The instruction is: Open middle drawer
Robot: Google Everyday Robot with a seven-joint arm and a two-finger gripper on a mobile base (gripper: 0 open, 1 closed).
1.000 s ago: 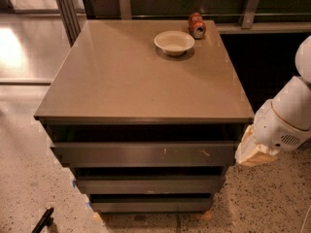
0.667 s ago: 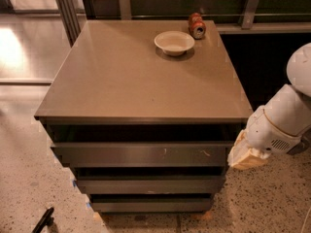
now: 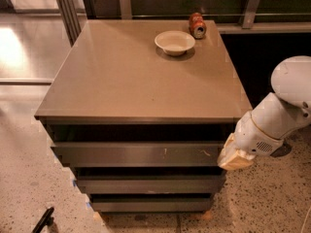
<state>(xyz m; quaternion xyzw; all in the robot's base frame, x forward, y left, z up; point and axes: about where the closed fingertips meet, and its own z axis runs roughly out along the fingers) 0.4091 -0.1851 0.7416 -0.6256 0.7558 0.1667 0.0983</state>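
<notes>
A round white bowl [image 3: 175,41] is seen on the flat top of a grey-brown metal cabinet [image 3: 136,81], near the back. Its pale, smooth inside and part of its outside are shown. Just beside it, a red can [image 3: 197,25] is lying on its side.

Three drawer fronts are stacked in the cabinet, with a dark gap above each one. The tall front [image 3: 136,154] at the top is marked with small white scratches. The middle drawer [image 3: 146,184] is found right under it. Its front is wide, low and plain. What is inside the drawers is hidden. The shortest front [image 3: 150,206] is at the bottom.

The gripper [image 3: 235,160], tan at its end, is held at the right end of the tall front, above the middle drawer's right corner. It cannot be told whether it is spread apart or pressed together. It is carried by a fat white arm [image 3: 272,123] with round shapes.

A speckled floor [image 3: 272,203] is seen all around. A thin black thing [image 3: 43,221] is lying on it at the left.
</notes>
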